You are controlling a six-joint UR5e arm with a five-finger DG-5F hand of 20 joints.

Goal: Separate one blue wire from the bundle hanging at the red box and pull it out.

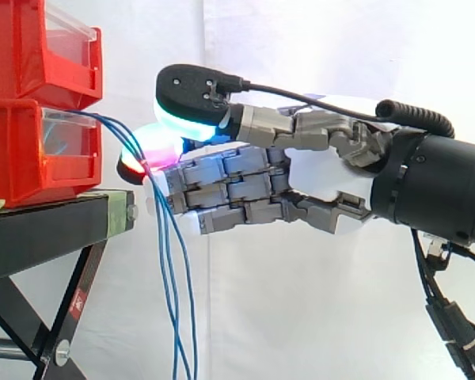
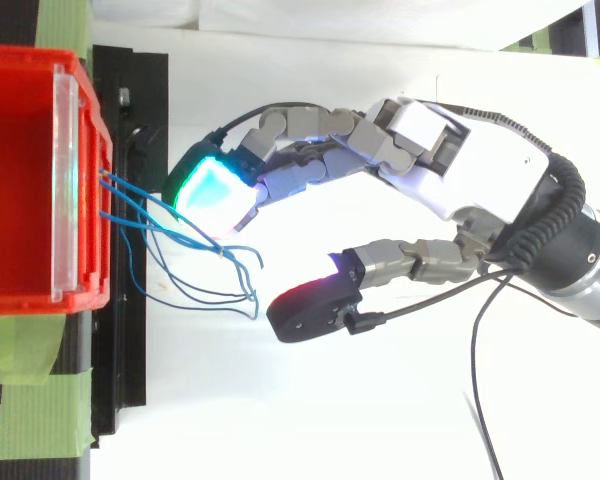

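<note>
two red bins (image 1: 32,103) sit stacked on a black stand (image 1: 39,229) at the left. the arm reaches in from the right and its hand (image 1: 324,170) is level with the lower bin. the fingers (image 1: 222,190) are loosely bent and released, gripping nothing, and the thumb (image 2: 315,308) is spread well apart from them. the blue wires (image 1: 163,222) come out of the lower bin's front and hang down past the stand's edge. one red-glowing fingertip is by the bundle just in front of the bin.
</note>
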